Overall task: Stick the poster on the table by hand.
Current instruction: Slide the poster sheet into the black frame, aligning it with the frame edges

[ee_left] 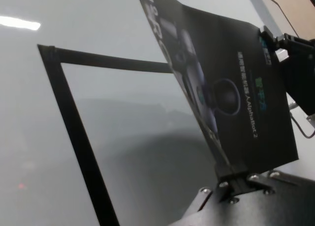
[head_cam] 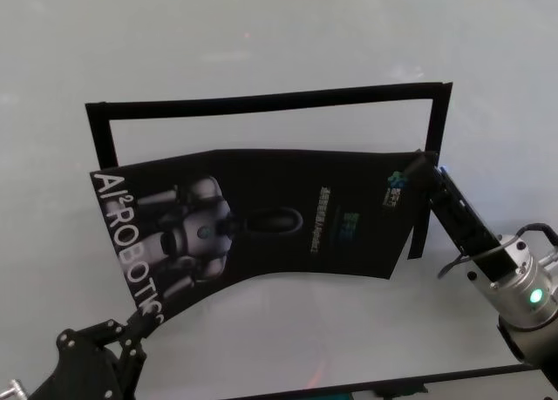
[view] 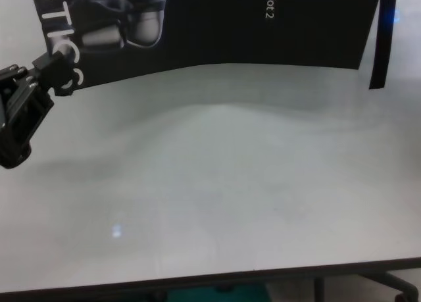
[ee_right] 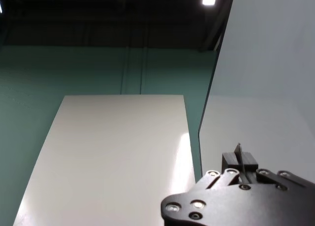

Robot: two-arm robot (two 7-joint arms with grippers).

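The black poster (head_cam: 288,213) with the silver robot picture and white lettering hangs curved above the white table (head_cam: 288,330). My left gripper (head_cam: 142,320) is shut on its near left corner by the lettering; the chest view (view: 56,70) and the left wrist view (ee_left: 235,180) show this too. My right gripper (head_cam: 419,167) is shut on the far right corner. In the right wrist view (ee_right: 239,162) it pinches a thin sheet edge. The poster also shows in the left wrist view (ee_left: 231,88) and the chest view (view: 217,25).
A black tape outline (head_cam: 261,102) lies on the table behind and beside the poster, with strips at the left (head_cam: 103,143) and right (head_cam: 436,130). It shows in the left wrist view (ee_left: 74,127) and the chest view (view: 383,45). The table's near edge (view: 217,279) runs along the front.
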